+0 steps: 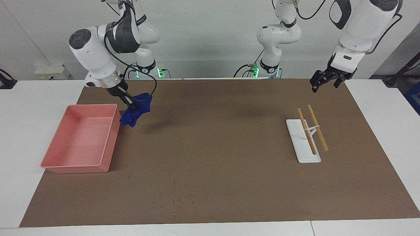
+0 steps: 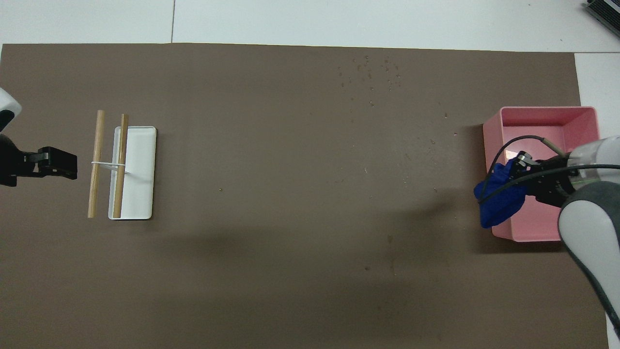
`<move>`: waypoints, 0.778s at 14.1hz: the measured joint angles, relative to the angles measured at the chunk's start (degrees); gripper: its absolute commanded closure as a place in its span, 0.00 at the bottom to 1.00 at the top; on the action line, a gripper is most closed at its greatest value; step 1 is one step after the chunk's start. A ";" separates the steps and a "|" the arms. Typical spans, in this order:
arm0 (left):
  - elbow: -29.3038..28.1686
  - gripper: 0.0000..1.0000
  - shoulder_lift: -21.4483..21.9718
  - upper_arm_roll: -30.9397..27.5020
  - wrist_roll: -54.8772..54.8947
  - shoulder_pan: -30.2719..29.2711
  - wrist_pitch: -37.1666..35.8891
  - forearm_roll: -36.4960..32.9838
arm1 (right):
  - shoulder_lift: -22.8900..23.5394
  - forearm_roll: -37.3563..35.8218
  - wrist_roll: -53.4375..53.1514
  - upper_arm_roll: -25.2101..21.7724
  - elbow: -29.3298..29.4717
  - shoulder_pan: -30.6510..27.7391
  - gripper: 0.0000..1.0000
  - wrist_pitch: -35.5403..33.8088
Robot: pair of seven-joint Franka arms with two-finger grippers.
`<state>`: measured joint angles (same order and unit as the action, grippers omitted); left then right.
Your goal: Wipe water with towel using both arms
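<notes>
Speckled water droplets (image 1: 173,200), crumpled blue towel (image 1: 136,109) in right hand (image 1: 130,102)

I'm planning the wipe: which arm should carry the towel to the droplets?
Right. The right gripper already holds the blue towel beside the pink tray; the left gripper waits over the mat's other end.
</notes>
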<state>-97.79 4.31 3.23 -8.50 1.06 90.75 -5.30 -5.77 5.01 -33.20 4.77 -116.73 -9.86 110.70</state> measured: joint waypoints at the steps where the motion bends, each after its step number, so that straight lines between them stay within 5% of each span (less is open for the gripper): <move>1: -0.01 0.00 0.00 0.11 0.01 0.44 -0.33 -0.23 | 0.64 -0.75 4.48 -0.05 0.00 -2.44 1.00 0.83; 10: -0.01 0.00 0.01 0.03 -0.85 0.87 -0.38 1.34 | 11.70 -2.23 26.87 -0.20 -3.74 -16.88 1.00 12.51; 11: 0.00 0.00 0.01 -0.06 -2.01 0.86 -0.19 2.47 | 11.84 -2.24 27.95 -0.19 -4.99 -17.23 0.39 13.65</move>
<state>-97.78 4.32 3.17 -10.51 1.92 90.56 -2.82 6.07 2.77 -5.25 4.58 -121.72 -27.09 124.35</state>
